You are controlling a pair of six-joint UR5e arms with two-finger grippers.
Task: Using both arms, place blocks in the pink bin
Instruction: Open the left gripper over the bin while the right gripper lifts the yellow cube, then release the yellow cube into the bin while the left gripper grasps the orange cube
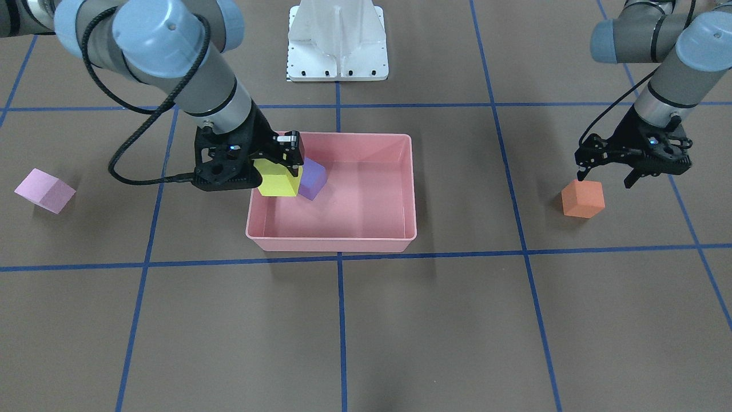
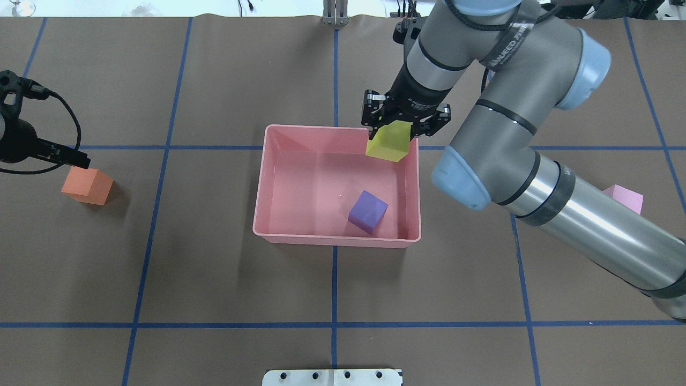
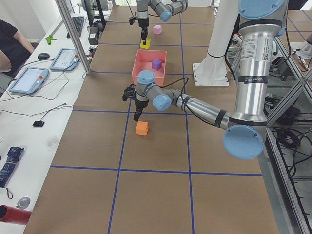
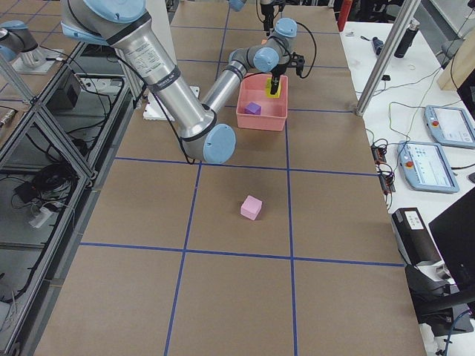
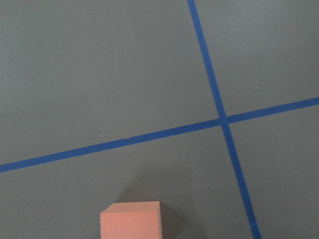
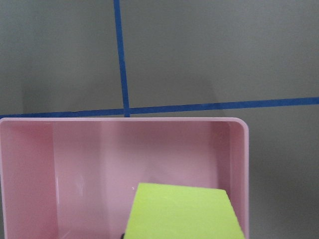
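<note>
The pink bin (image 1: 331, 244) sits mid-table with the purple block (image 1: 312, 178) resting inside it. My right gripper (image 1: 280, 163) is shut on the yellow block (image 2: 389, 142), which hangs over the bin's corner farthest from my base on my right side, above the rim. The right wrist view shows this yellow block (image 6: 182, 211) over the bin's floor. My left gripper (image 1: 605, 178) is open, hovering just above the orange block (image 1: 583, 198) on the table; the orange block (image 5: 132, 220) shows at the bottom of the left wrist view. The light pink block (image 1: 44, 190) lies alone on my right side.
The white pedestal base (image 1: 337, 40) stands behind the bin. Blue tape lines (image 1: 337, 257) grid the brown table. A side bench with tablets (image 3: 29, 78) and a seated person runs along the table's far edge in the left view.
</note>
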